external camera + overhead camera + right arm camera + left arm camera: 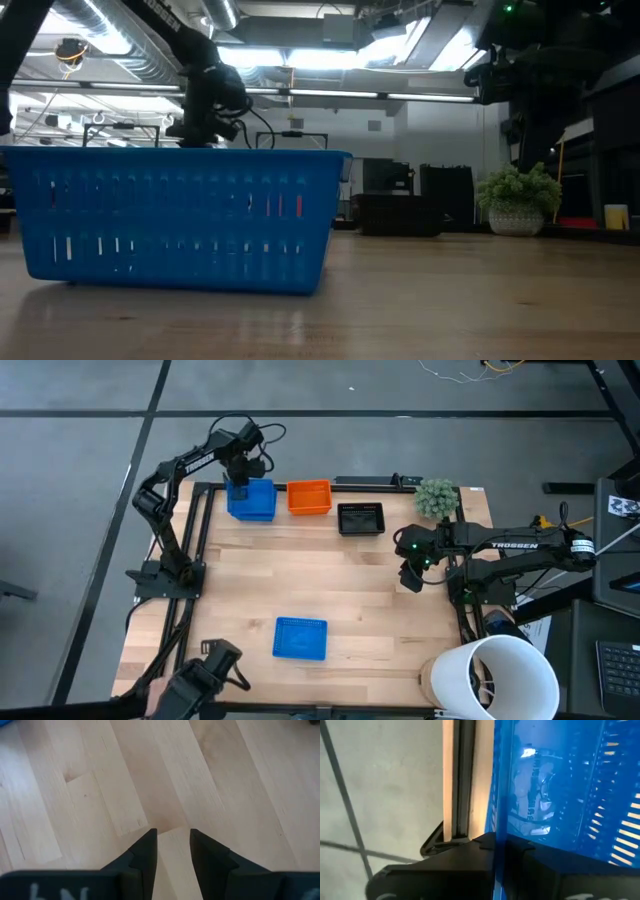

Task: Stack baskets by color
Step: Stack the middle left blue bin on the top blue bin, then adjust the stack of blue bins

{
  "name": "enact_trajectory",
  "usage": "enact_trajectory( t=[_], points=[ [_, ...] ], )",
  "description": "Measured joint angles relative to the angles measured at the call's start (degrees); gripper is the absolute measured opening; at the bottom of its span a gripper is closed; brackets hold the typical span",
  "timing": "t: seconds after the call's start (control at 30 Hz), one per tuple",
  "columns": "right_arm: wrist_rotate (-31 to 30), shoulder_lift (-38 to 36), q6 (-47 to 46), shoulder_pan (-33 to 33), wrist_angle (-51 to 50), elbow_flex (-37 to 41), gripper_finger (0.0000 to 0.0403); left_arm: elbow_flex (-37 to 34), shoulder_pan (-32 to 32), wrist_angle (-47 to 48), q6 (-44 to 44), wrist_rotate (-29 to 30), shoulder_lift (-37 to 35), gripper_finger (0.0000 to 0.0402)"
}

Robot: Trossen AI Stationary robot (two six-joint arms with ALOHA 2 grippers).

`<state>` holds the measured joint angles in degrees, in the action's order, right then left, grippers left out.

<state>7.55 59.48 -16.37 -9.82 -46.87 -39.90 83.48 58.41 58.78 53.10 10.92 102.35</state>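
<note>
Four basket positions are visible on the wooden table (330, 595); three form a row along the far edge, one lies alone near the front edge. Far row, from the left arm's side: blue stack (251, 500), orange basket (309, 497), black basket (361, 519); how many baskets are nested in each of these cannot be told from above. Blue stack and orange basket sit just beside each other; black basket is near the orange one and set slightly toward the table centre. Lone blue basket (300, 638) rests flat and upright, well apart from the far row; in the low view it fills the foreground (180, 220).

Left gripper (238, 480) is at the far rim of the blue stack; jaws clenched on a blue basket wall, which the left wrist view shows running edge-on between the fingers (500, 820); table edge and floor show beside it.

Right gripper (412, 575) hangs over bare wood on the right side of the table, near the black basket but not touching it; fingers (145, 855) spread apart, grasping nothing, only table planks between them.

Green plant (437, 498) stands at the far right corner; white bucket (500, 675) sits at the near right corner, partly off the table edge.
</note>
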Motion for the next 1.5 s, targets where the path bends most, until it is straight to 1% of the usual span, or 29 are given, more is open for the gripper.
enact_trajectory(
  t=[0.13,0.23,0.47,0.8,0.87,0.97,1.1,1.17,1.2,1.33,1.4,1.5],
  points=[
    [0.0,0.0,0.0,0.0,0.5,0.0,0.0115,0.0,0.0,1.0,2.2,-3.1,0.0,0.0000],
    [0.0,0.0,0.0,0.0,0.9,0.0,0.0115,0.0,0.0,1.5,2.7,-3.7,0.0,0.0000],
    [0.0,0.0,-0.1,0.0,0.9,0.0,0.0115,0.0,-1.2,1.6,1.1,-0.6,0.0,0.0004],
    [0.0,0.0,0.2,0.0,2.2,0.0,0.0115,0.0,-3.8,1.6,1.0,-0.5,0.0,0.0065],
    [0.0,0.0,0.2,0.0,2.2,0.0,0.0115,0.0,-4.2,1.6,1.0,0.9,0.0,0.0072],
    [0.0,0.0,0.2,0.0,2.2,0.0,0.0115,0.0,-4.9,2.0,0.9,3.7,-0.6,0.0074],
    [0.0,0.0,0.3,0.0,2.2,0.0,0.0115,0.0,-6.4,2.1,-1.4,5.0,-3.4,0.0075],
    [0.0,0.0,0.3,0.0,2.2,0.0,0.0115,0.0,-7.4,1.7,-4.2,4.5,-5.5,0.0075],
    [0.0,0.0,0.3,0.0,2.2,0.0,0.0115,0.1,-8.0,1.2,-6.6,3.3,-6.5,0.0075],
    [0.0,0.0,0.3,0.0,2.6,0.0,0.0115,0.1,-10.1,-5.2,-22.9,-6.1,-8.3,0.0075],
    [0.0,0.0,0.4,0.0,2.7,0.0,0.0115,0.1,-11.1,-8.5,-29.7,-6.6,-8.3,0.0075],
    [0.0,0.0,0.4,0.0,3.0,0.0,0.0115,0.1,-12.1,-12.2,-37.7,-4.2,-7.8,0.0075]
  ],
)
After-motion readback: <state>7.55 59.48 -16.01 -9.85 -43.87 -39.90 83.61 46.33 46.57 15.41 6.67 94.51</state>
